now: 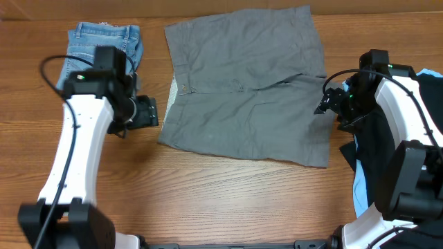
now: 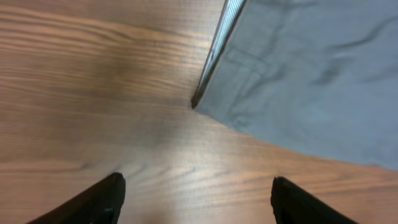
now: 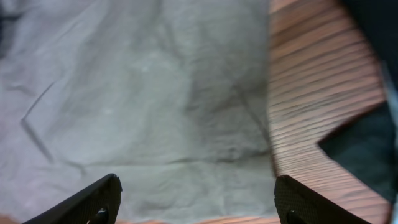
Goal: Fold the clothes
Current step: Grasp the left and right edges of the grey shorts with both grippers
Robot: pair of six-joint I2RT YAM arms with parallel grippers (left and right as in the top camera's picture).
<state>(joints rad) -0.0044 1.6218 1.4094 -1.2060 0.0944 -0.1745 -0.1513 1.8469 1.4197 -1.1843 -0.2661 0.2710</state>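
Observation:
A pair of grey shorts (image 1: 246, 86) lies spread flat in the middle of the wooden table. My left gripper (image 1: 147, 112) is open and empty just left of the shorts' waistband; the left wrist view shows the waistband corner (image 2: 198, 102) ahead of the open jaws (image 2: 196, 199). My right gripper (image 1: 327, 102) is open and empty at the shorts' right edge; the right wrist view shows the grey cloth (image 3: 143, 93) beneath its jaws (image 3: 196, 199).
Folded blue jeans (image 1: 104, 43) lie at the back left. A pile of dark and light blue clothes (image 1: 387, 152) sits at the right edge, under the right arm. Bare wood (image 1: 228, 200) runs along the front.

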